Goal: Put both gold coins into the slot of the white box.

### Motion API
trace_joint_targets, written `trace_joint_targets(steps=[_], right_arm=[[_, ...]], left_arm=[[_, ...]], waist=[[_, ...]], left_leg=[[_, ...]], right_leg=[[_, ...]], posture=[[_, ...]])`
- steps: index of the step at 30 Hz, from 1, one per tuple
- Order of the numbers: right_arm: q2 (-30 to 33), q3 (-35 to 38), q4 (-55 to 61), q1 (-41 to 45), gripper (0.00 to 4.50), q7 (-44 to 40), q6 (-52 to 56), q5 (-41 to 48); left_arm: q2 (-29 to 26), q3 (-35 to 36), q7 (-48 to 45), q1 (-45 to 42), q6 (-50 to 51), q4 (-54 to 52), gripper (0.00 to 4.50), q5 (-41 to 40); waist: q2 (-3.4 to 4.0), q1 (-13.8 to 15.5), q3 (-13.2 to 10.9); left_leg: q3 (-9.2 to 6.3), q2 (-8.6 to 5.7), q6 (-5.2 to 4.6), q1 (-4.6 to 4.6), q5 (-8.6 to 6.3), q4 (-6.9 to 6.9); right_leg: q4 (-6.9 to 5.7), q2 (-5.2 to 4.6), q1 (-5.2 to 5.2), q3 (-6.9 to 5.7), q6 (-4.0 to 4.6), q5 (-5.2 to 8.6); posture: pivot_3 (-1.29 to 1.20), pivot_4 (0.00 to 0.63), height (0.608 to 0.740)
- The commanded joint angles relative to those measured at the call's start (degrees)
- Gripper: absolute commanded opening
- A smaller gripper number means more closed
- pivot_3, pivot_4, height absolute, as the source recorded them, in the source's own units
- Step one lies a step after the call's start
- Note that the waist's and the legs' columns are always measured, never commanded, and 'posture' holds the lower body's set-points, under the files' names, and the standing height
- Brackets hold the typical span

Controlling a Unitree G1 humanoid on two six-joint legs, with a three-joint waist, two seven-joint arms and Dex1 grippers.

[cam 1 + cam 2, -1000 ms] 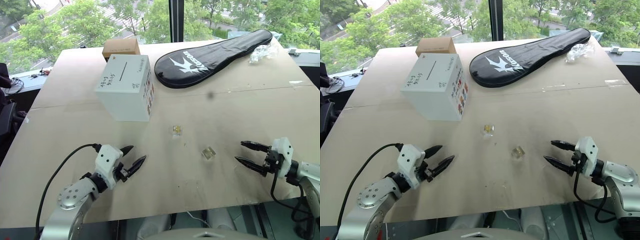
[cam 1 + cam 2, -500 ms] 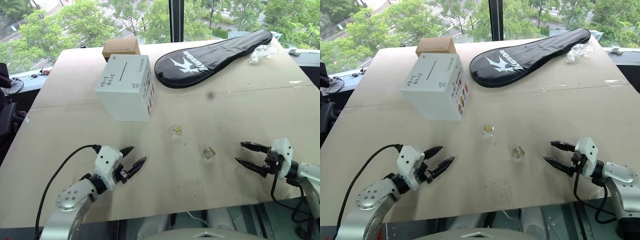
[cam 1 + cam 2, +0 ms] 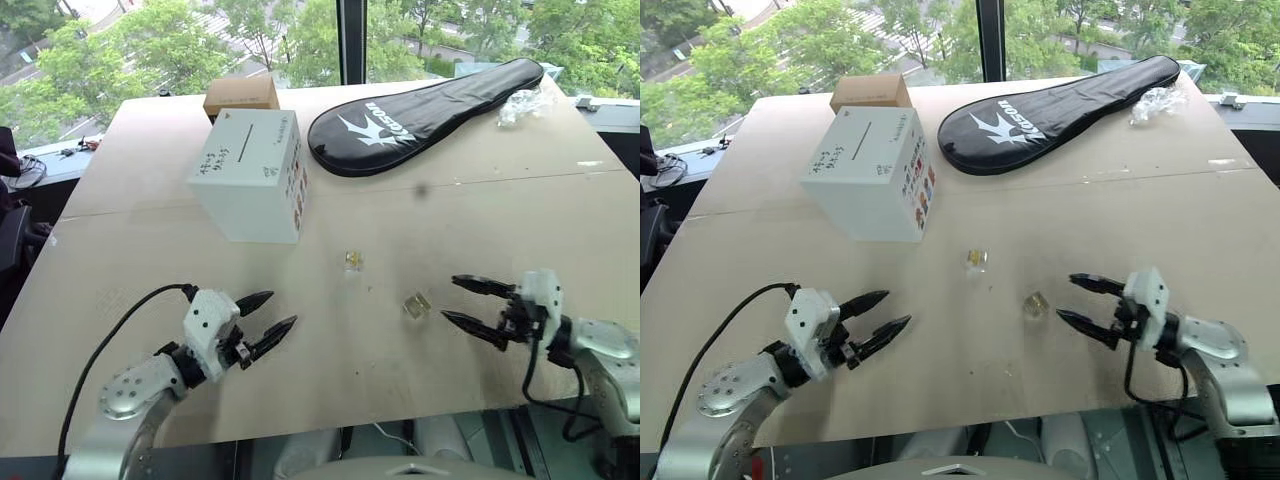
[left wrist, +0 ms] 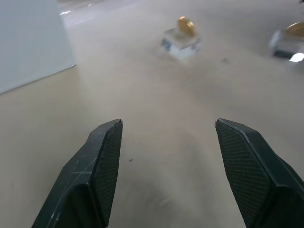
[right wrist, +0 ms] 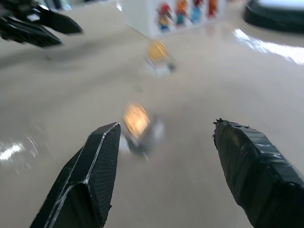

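Note:
The white box (image 3: 250,175) stands at the table's far left, with its slot (image 3: 245,138) on the top face beside black handwriting. Two gold coins in clear casings lie mid-table: one (image 3: 354,260) farther off, one (image 3: 416,304) nearer. My right gripper (image 3: 450,298) is open and empty, its tips just right of the nearer coin (image 5: 137,124) and pointing at it. My left gripper (image 3: 281,310) is open and empty near the front left, pointing toward the coins (image 4: 183,34), well short of them.
A small brown cardboard box (image 3: 241,94) sits behind the white box. A black racket cover (image 3: 430,115) lies across the far side, with crumpled clear plastic (image 3: 520,105) at the far right. The table's front edge runs just behind both grippers.
My right gripper has moved left and a little up, closing most of the gap to the nearer coin. The left gripper has lifted slightly. Coins and box have not moved.

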State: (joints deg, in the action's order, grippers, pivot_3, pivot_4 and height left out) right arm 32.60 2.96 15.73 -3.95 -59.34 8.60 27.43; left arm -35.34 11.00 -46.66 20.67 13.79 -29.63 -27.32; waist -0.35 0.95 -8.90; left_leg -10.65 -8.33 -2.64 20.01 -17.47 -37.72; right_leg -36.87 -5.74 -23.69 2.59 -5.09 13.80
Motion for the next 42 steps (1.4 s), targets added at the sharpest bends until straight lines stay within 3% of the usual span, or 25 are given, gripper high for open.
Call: trace_joint_targets(steps=[1,6,13,14,15,20,21,35,39,42], right_arm=[[-0.49,-3.54,4.78,2.02,3.35,3.77,2.41,-2.52],[-0.66,-8.09,5.37,3.77,3.35,6.79,4.79,-6.20],[-0.10,-8.12,4.36,3.17,3.35,8.10,4.45,-7.88],[-0.12,-8.04,4.38,3.11,2.83,8.13,4.42,-7.80],[-0.10,-7.99,4.39,3.08,2.62,8.14,4.41,-7.74],[0.12,-7.83,4.09,1.88,0.15,7.77,3.94,-7.51],[0.18,-7.81,4.00,1.68,0.02,7.70,3.74,-7.56],[-1.33,-6.16,5.48,1.60,0.02,9.37,5.87,-3.29],[-4.83,-2.59,9.36,4.54,0.02,12.50,13.07,7.50],[-7.00,-0.29,11.71,7.21,0.02,16.54,19.61,15.87]], left_arm=[[-2.56,1.88,-3.56,0.31,1.46,-5.81,3.13,-5.16],[-5.65,1.66,-5.94,1.01,1.61,-9.80,3.13,-5.86],[-5.93,0.99,-4.99,0.17,1.84,-11.94,3.13,-4.68],[-5.90,0.98,-5.06,0.17,1.85,-12.11,3.22,-4.69],[-5.89,0.98,-5.12,0.21,1.88,-12.21,3.22,-4.67],[-5.46,1.13,-5.81,1.04,0.89,-11.20,3.22,-4.11],[-5.51,1.11,-5.94,1.12,0.81,-11.16,3.22,-4.06],[-5.40,0.98,-6.74,0.52,-0.40,-9.99,3.22,-3.43],[-3.91,0.69,-4.81,-1.58,1.56,-10.25,3.22,-6.00],[-1.02,0.29,1.90,-5.50,8.03,-12.57,3.22,-13.83]], waist=[[0.00,0.00,0.00],[0.00,0.02,0.00],[-0.01,0.02,0.00],[-0.01,0.01,0.00],[-0.01,0.01,0.00],[-0.01,-0.03,0.00],[-0.01,-0.03,0.00],[-0.02,0.00,0.00],[0.00,-0.05,-0.01],[-0.01,0.01,0.00]], left_leg=[[0.01,0.00,0.00,0.00,0.00,0.00],[-0.01,0.00,0.00,0.00,0.00,0.01],[0.00,0.00,0.01,0.00,0.00,0.02],[0.00,0.00,0.01,0.00,0.00,0.02],[0.00,0.00,0.01,0.00,0.00,0.02],[0.00,0.00,0.01,0.00,0.00,0.02],[0.00,0.00,0.01,0.00,0.00,0.02],[-0.01,0.00,0.01,0.00,-0.01,0.03],[0.00,0.01,0.01,-0.01,-0.01,0.04],[-0.02,0.01,0.01,-0.01,-0.01,0.04]], right_leg=[[0.00,0.00,0.00,0.01,0.00,0.00],[0.01,0.01,-0.01,-0.02,0.01,0.00],[0.01,0.02,-0.01,-0.02,0.01,0.00],[0.02,0.03,-0.01,-0.01,0.01,0.00],[0.02,0.03,-0.01,-0.01,0.01,0.00],[0.02,0.04,-0.01,-0.01,0.01,0.00],[0.02,0.04,-0.01,0.00,0.01,0.00],[0.03,0.04,0.00,-0.01,0.01,0.00],[0.03,0.05,0.00,0.00,0.01,0.00],[0.03,0.05,0.00,0.00,0.01,0.00]], posture=[[0.00,0.150,0.740],[0.00,0.150,0.740],[0.00,0.150,0.740],[0.00,0.150,0.740],[0.00,0.150,0.740],[0.00,0.150,0.740],[0.00,0.150,0.740],[0.00,0.150,0.740],[0.00,0.150,0.740],[0.00,0.150,0.740]])
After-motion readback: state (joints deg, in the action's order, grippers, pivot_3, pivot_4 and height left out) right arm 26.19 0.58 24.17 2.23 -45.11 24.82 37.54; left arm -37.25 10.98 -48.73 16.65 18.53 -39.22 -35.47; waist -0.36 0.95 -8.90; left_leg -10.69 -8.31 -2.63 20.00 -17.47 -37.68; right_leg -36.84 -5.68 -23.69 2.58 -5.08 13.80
